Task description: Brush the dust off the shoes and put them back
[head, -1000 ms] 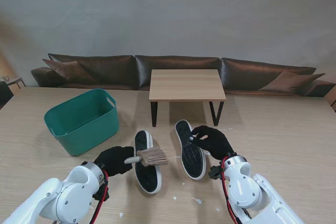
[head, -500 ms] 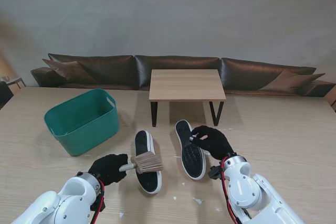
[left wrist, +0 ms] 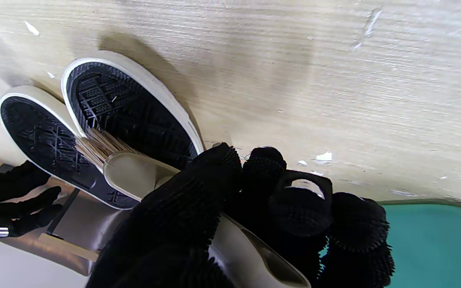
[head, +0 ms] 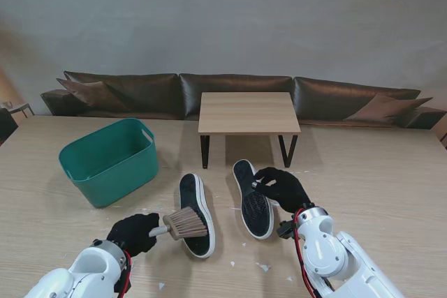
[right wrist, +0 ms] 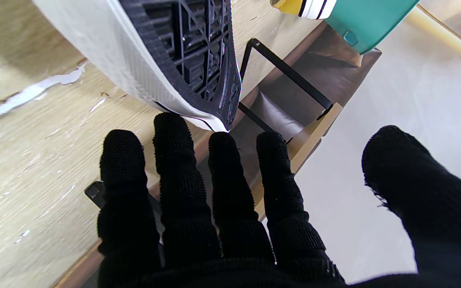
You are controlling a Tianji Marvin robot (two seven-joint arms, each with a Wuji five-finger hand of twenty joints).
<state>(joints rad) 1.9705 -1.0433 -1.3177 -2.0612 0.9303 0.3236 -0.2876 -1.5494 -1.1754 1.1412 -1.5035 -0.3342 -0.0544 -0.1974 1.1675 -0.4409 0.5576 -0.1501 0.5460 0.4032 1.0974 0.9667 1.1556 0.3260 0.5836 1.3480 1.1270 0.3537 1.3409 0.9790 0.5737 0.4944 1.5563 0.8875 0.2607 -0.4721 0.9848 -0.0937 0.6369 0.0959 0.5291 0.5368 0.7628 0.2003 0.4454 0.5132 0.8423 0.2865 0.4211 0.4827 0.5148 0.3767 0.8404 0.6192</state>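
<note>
While gripping the brush [head: 183,223] in the left hand [head: 133,232], bristles resting on the near end of the left shoe [head: 195,213], sole up on the surface [head: 377,179]. Shoe's long axis running away from me, just right of that hand. Right hand [head: 283,188], fingers spread and empty, touching the right shoe [head: 253,199].

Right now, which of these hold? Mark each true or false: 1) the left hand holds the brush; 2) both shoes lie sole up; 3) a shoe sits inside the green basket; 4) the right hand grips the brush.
1) True: the left hand is closed on the brush.
2) True: the left shoe and right shoe show black soles.
3) False: both lie on the table, beside the green basket.
4) False: the right hand is open beside the right shoe.
</note>
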